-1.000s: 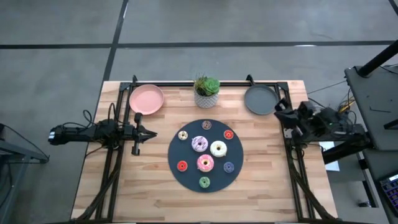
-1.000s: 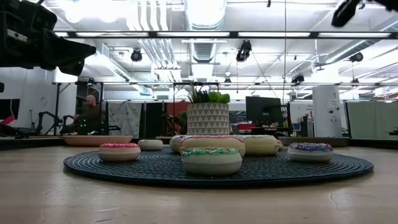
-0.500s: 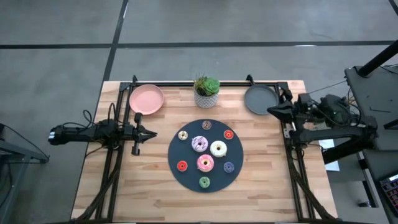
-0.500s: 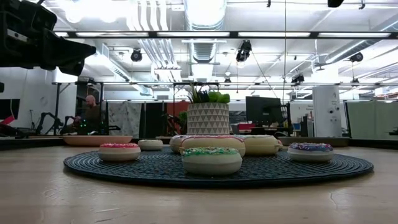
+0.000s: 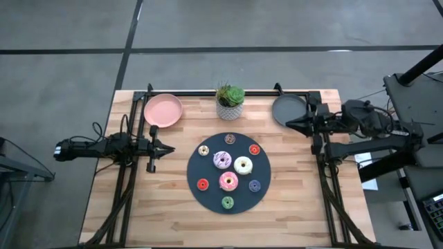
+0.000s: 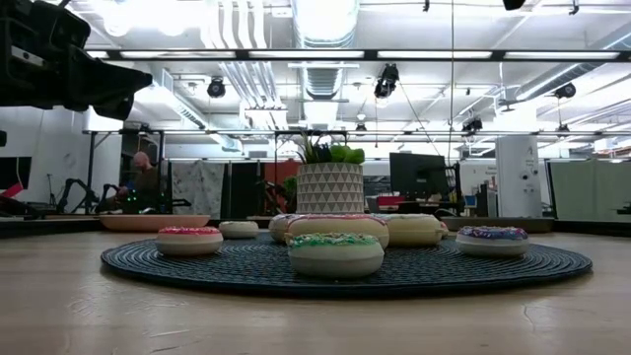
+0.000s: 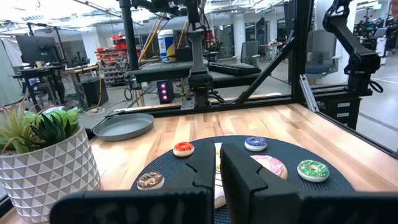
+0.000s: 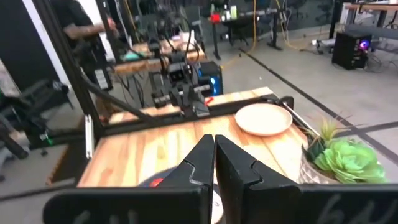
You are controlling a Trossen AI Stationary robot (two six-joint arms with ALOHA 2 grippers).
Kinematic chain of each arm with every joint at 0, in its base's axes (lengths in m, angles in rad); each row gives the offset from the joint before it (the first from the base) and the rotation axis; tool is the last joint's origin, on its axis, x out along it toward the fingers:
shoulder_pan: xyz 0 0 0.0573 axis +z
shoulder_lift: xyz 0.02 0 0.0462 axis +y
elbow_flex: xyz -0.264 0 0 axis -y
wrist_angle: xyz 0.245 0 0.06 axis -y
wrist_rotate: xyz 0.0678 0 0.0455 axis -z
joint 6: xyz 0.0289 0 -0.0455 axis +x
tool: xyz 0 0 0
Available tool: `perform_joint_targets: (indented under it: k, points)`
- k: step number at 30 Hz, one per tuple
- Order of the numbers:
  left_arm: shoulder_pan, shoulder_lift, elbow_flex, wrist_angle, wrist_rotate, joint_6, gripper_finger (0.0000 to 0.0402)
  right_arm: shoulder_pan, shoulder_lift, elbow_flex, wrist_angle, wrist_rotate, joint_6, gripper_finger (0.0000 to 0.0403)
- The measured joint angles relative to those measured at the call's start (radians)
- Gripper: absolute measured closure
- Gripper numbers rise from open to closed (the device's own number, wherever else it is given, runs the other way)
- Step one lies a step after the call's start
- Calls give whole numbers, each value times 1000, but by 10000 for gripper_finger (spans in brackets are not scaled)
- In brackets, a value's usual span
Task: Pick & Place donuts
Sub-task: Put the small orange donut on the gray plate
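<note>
Donuts (image 5: 228,169) sit on the disc (image 5: 201,169); both tools closed, empty, at table edges.

Left gripper (image 5: 168,149) and right gripper (image 5: 288,123) both hover with jaws shut, each at its own table side.

Bright, even light falls from ceiling fixtures (image 6: 325,20), which glare white in the low view. The bench (image 5: 173,207) shows only faint shadows from above. The right wrist view is motion-blurred; the near bench in the low view is soft.
</note>
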Motion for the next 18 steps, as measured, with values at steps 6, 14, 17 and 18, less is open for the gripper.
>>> perform_joint_targets:
  k: [6, 14, 17, 18]
  points:
    - [0, 0, 0, 0, 0, 0, 402, 0, 89, 76, -80, 0, -9, 394]
    - [1, 0, 0, 0, 0, 0, 402, 0, 204, 163, -203, 0, -36, 394]
    - [1, 0, 0, 0, 0, 0, 402, 0, 240, 185, -254, 0, -58, 394]
    - [1, 0, 0, 0, 0, 0, 402, 0, 249, 190, -269, -1, -67, 394]
